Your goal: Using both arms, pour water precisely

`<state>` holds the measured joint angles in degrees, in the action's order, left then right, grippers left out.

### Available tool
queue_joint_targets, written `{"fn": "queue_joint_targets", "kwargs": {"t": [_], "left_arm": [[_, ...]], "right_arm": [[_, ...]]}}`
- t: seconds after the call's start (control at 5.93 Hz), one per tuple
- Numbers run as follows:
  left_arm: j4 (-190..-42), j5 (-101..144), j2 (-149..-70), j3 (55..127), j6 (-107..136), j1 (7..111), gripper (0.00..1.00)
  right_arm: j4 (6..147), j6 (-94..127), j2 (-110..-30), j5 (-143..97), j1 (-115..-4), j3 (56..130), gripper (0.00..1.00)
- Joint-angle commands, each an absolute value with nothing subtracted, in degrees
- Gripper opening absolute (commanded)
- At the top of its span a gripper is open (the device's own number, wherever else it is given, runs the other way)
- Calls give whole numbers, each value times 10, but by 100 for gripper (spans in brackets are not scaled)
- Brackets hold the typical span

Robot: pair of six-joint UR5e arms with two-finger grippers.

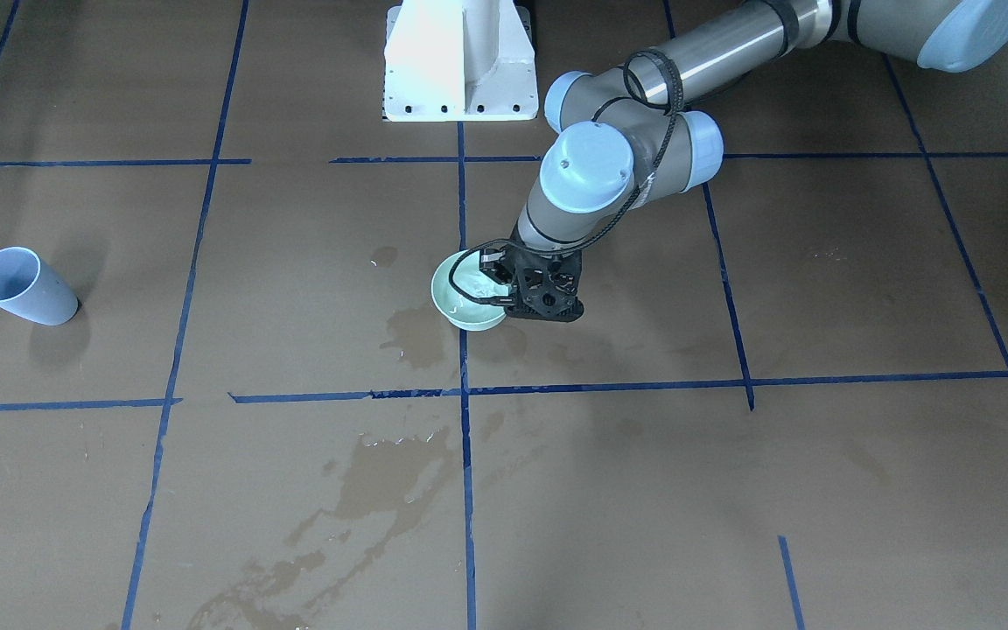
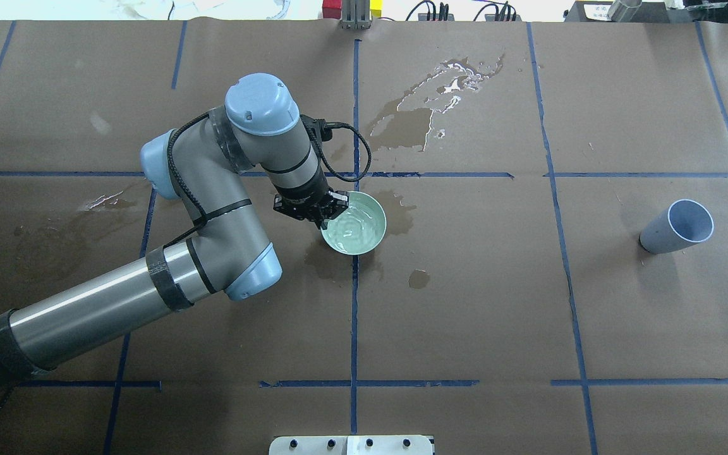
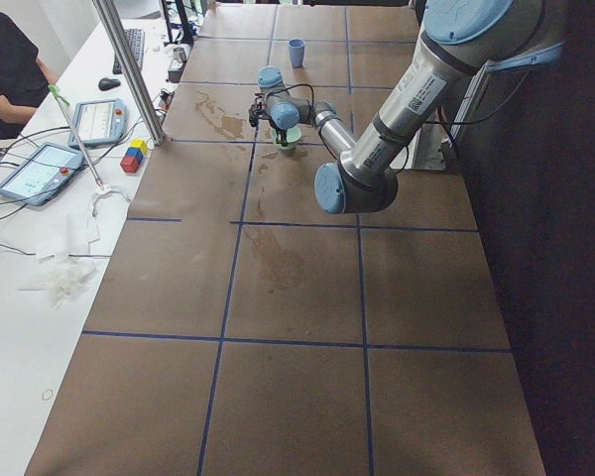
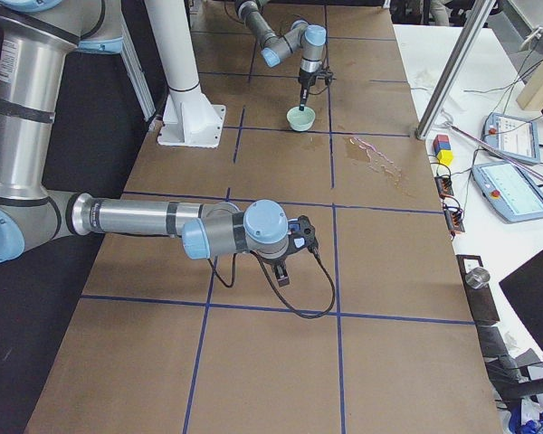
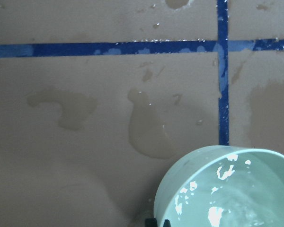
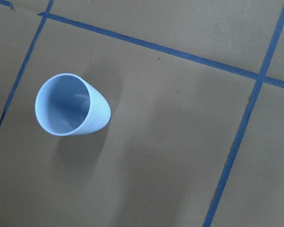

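Your left gripper (image 2: pixel 328 215) is clamped on the bowl (image 1: pixel 469 320) rim, with water (image 2: pixel 354 226) rippling inside. You can't tell whether the right gripper (image 4: pixel 283 271) is apart or together, as it shows in a side view only

Robotics lab: taped table (image 2: pixel 465 303), teach pendants (image 3: pixel 42 171)

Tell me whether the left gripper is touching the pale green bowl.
Touching. The overhead view shows the left gripper clamped over the rim of the bowl, no gap; the left wrist view shows a fingertip against its wall.
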<state>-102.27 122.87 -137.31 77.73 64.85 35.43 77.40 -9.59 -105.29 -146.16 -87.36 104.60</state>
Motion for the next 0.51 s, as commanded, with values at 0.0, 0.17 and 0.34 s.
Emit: {"fn": "queue_joint_targets", "kwargs": {"t": [0.0, 0.17, 0.34], "left_arm": [[-1025, 1228, -1383, 763, 651, 351, 4], [-1025, 1229, -1384, 763, 651, 351, 20], [-1024, 1229, -1383, 765, 651, 351, 47]], "right_arm": [[773, -96, -1053, -1462, -874, 1047, 100], [773, -97, -1053, -1462, -874, 1048, 100], [773, -96, -1053, -1462, -873, 1047, 100]]}}
